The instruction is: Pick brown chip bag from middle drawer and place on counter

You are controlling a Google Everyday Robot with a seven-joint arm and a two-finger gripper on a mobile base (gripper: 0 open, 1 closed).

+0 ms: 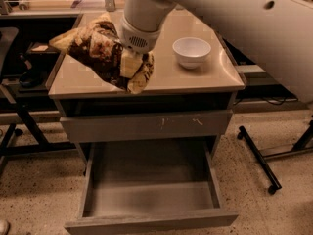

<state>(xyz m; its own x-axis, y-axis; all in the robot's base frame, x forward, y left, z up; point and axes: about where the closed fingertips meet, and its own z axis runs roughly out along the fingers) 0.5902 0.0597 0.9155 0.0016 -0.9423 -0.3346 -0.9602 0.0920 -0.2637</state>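
Looks like the placing step to me: hand (128, 65) clamped shut on the bag (90, 43) over the surface's (195, 80) front-left, drawer (146, 199) open below, so next up is lowering and letting go.

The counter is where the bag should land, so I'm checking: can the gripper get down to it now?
Probably yes. The gripper, shut on the brown chip bag, hangs over the counter at its bare front-left; the white bowl sits well to the right.
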